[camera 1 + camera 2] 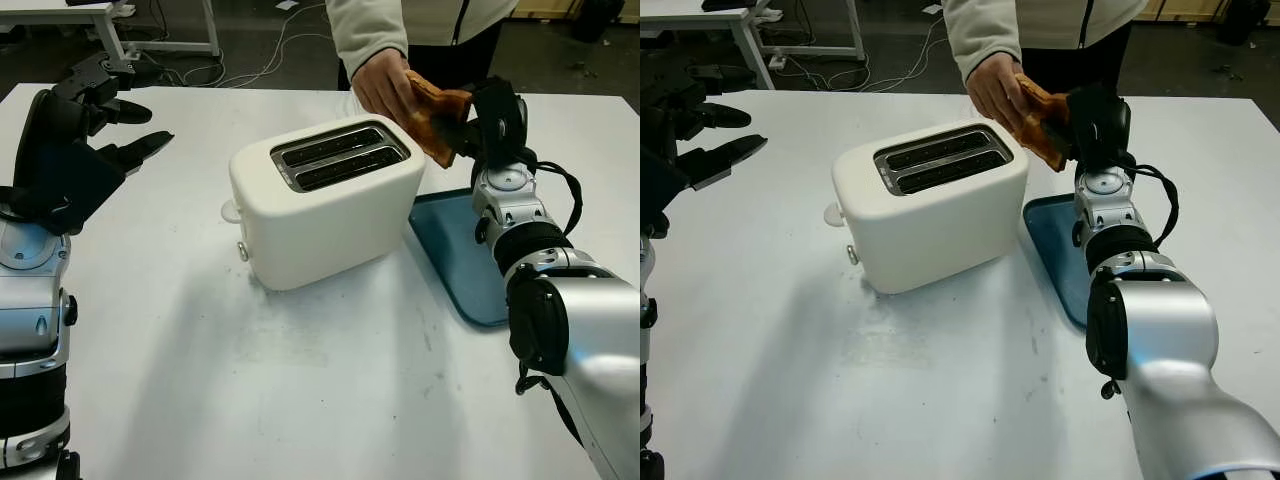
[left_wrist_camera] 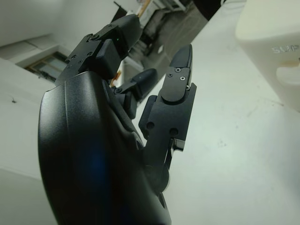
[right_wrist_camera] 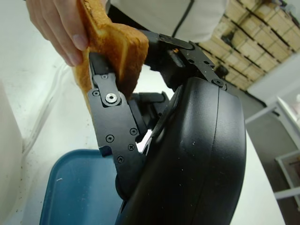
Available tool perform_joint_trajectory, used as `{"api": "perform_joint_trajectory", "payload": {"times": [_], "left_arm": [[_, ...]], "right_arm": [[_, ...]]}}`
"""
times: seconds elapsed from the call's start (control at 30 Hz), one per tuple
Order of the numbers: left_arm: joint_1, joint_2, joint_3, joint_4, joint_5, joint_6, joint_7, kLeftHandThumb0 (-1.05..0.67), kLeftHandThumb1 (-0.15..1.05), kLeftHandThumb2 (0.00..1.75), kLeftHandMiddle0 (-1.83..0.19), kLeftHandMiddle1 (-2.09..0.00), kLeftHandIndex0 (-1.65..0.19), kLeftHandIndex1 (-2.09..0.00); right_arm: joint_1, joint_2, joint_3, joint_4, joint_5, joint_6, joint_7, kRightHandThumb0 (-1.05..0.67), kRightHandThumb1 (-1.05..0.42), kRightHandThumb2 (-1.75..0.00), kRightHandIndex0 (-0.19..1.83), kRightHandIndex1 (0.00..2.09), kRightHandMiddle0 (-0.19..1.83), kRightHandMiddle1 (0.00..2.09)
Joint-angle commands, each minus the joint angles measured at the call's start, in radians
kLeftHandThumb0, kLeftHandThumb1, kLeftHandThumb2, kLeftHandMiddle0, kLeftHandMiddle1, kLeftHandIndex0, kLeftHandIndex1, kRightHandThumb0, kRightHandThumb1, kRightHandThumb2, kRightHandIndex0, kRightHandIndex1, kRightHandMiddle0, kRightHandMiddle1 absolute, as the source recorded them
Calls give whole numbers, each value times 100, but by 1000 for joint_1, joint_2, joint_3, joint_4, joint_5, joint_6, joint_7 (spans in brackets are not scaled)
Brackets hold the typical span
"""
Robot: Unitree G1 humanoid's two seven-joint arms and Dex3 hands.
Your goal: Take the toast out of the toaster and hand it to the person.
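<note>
While the right hand (image 1: 478, 125) pinched the toast (image 1: 437, 115) at about 2 o'clock from the toaster (image 1: 325, 200), above the table's far edge, the person's hand (image 1: 387, 84) already gripped the slice from the other side. The right wrist view showed a black finger (image 3: 110, 117) pressed flat against the crumb, the person's fingertips at its upper edge. Both toaster slots looked empty. The blue tray (image 1: 465, 255) lay below, at 3 o'clock from the toaster. Your best release, as I judged it: ease the fingers off slowly, no pulling back until the slice was free, lest it tear. The left hand (image 1: 75, 140) hung open at 9 o'clock, holding nothing.
</note>
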Motion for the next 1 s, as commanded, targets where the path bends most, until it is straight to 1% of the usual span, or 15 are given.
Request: {"api": "perform_joint_trajectory", "payload": {"times": [0.0, 0.03, 0.13, 0.23, 0.33, 0.37, 0.43, 0.5, 0.57, 0.63, 0.73, 0.77, 0.83, 0.9, 0.97], "left_arm": [[10, 3, 4, 7, 4, -19, 2, -18, 92, 3, -30, -104, -40, -63], [11, 3, 4, 4, 6, -14, 3, -18, 92, 3, -30, -104, -40, -63], [11, -3, 7, -2, -2, -2, 2, -19, 92, 3, -29, -104, -39, -63], [11, -4, 6, 1, -1, -5, 3, -20, 92, 4, -28, -104, -38, -63], [10, -7, 6, -1, -1, -4, 5, -20, 92, 4, -29, -104, -38, -64], [11, -6, 5, -1, 2, -6, 6, -20, 92, 4, -29, -104, -38, -64], [12, -5, 7, -1, 2, -6, 5, -21, 92, 4, -29, -105, -39, -64], [14, -8, 11, -5, -1, 1, 6, -21, 92, 4, -28, -104, -38, -65], [18, -7, 14, -5, 0, 2, 7, -23, 92, 4, -28, -104, -38, -65], [24, -10, 16, -11, 1, 9, 8, -25, 92, 4, -29, -104, -39, -65], [33, -23, 24, -33, -13, 36, 6, -26, 92, 5, -27, -101, -37, -64], [38, -29, 29, -38, -20, 39, 7, -26, 92, 5, -26, -100, -36, -63], [56, -35, 34, -57, -27, 45, 9, -27, 92, 6, -25, -98, -34, -61], [80, -48, 41, -86, -37, 47, 11, -31, 92, 8, -24, -95, -33, -58], [113, -77, 43, -153, -45, 79, 22, -36, 92, 9, -23, -94, -31, -57]], "right_arm": [[7, -12, 0, -22, 1, -40, 1, -45, -92, -6, 57, 109, 77, 23], [8, -13, -5, -23, 8, -42, 3, -45, -92, -5, 57, 89, 79, 13], [12, -17, -27, -23, 29, -40, 6, -48, -92, -3, 64, 45, 77, 2], [15, -20, -33, -24, 33, -34, 2, -50, -92, -3, 60, 26, 69, 0], [20, -38, -17, -26, 26, -21, 69, -56, -92, -3, 36, 9, 40, 0], [23, -50, 6, -28, 5, -18, 92, -68, -92, -3, 20, 4, 21, 0], [38, -80, 71, -36, -58, -32, 107, -79, -92, -2, 5, 1, 6, 0], [57, -101, 98, -48, -82, -53, 119, -89, -90, -1, 1, 0, 1, 0], [78, -115, 110, -65, -90, -78, 126, -93, -89, -1, 0, 0, 0, 0], [114, -117, 112, -97, -86, -123, 108, -92, -91, -4, 0, 0, 0, 0], [190, -104, 96, -183, -54, -186, 106, -77, -92, -39, 14, 7, 6, 3], [231, -97, 93, -244, -43, -192, 113, -71, -92, -52, 14, 7, 11, 5], [351, -73, 89, -426, -15, -192, 127, -60, -92, -63, 15, 6, 18, 7], [494, -48, 95, -641, -9, -170, 124, -63, -92, -65, 24, 10, 26, 10], [627, 0, 96, -839, 26, -142, 135, -65, -92, -64, 24, 9, 28, 9]]}}
